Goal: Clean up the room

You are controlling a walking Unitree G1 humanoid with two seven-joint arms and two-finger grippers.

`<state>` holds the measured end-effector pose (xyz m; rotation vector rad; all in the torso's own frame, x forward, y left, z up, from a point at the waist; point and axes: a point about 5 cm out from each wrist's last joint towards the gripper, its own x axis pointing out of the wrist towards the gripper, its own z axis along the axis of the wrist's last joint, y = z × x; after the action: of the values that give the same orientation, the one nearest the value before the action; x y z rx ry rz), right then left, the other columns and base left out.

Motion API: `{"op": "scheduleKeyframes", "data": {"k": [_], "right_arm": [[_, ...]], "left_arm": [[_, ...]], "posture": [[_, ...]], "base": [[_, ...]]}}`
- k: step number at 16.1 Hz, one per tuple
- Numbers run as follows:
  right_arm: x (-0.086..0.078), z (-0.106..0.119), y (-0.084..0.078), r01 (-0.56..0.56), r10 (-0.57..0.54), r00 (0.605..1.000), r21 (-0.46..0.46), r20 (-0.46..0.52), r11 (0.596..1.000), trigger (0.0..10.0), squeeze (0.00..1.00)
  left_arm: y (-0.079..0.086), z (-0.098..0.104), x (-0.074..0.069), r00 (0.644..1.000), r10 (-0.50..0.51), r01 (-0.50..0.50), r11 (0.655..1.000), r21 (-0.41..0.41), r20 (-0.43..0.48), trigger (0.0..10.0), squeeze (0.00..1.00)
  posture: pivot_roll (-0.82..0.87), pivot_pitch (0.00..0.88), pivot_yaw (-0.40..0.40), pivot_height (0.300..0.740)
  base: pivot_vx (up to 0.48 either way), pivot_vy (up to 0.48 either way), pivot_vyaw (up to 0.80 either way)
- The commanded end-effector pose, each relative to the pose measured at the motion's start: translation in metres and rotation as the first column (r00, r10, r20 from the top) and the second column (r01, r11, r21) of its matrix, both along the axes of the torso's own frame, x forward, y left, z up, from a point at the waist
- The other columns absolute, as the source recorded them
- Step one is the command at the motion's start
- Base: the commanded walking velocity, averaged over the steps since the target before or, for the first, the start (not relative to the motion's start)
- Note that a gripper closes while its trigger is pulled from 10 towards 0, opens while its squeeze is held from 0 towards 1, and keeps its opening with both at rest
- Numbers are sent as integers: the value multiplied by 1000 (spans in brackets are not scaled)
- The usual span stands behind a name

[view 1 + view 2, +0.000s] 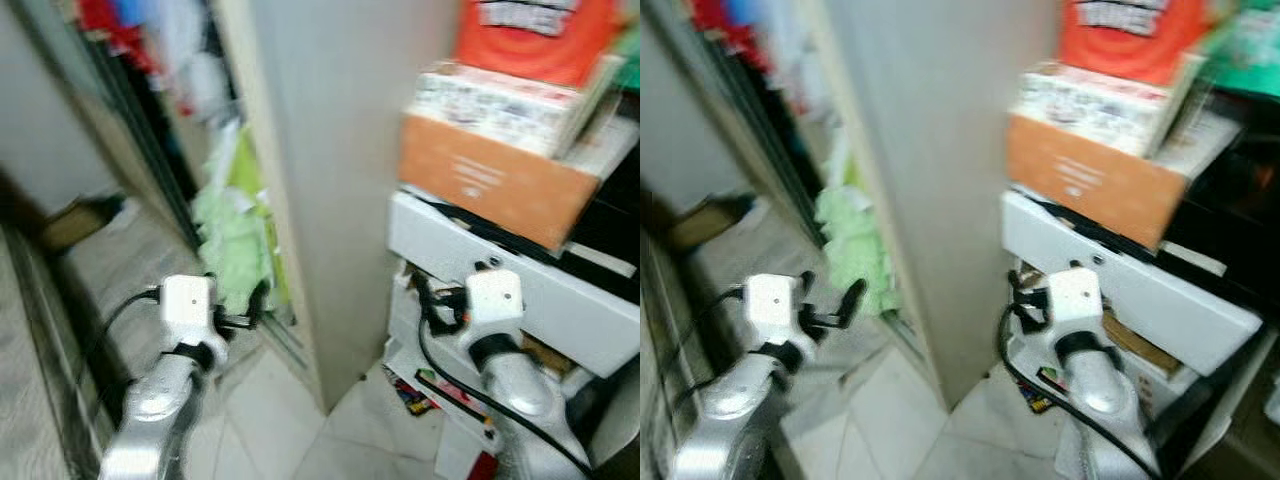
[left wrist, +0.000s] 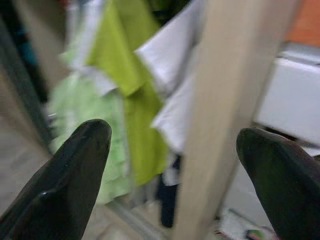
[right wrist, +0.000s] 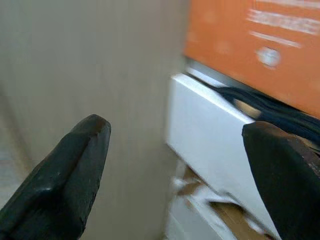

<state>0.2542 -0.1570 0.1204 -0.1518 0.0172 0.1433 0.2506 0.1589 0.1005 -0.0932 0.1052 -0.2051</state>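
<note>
From the head camera, blurred by motion, I have both arms raised and nothing held. My left gripper is spread open, and just beyond its fingertips hangs a soft, crumpled pale-green cloth beside the smooth beige panel that stands between the two arms. My right gripper sits just in front of a glossy white unit; above it rest a flat orange cardboard box and a printed white box. Below the right gripper, small colourful litter lies on the pale tiled floor.

The left wrist camera shows the two black fingers wide apart, with limp yellow-green and white fabric ahead of them, draped in folds against the panel edge.

The right wrist camera shows fingers also wide apart, facing the panel and the white unit, with the orange box above.

I judge the tidying barely begun: the floor litter is still out of place.
</note>
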Motion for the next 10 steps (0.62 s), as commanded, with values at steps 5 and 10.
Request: {"op": "scheduleKeyframes", "data": {"k": [5,10], "right_arm": [[-1,2,0,-4,4,1000,-7,5,1000,10000,0],[0,2,-1,-3,3,1000,-12,5,1000,10000,0]], "left_arm": [[-3,1,1,1000,-10,10,1000,7,4,10000,0],[-5,5,2,1000,-13,13,1000,6,25,10000,0]], "posture": [[-246,25,92,740],[-247,24,88,740]], "base": [[0,0,800],[0,0,800]]}}
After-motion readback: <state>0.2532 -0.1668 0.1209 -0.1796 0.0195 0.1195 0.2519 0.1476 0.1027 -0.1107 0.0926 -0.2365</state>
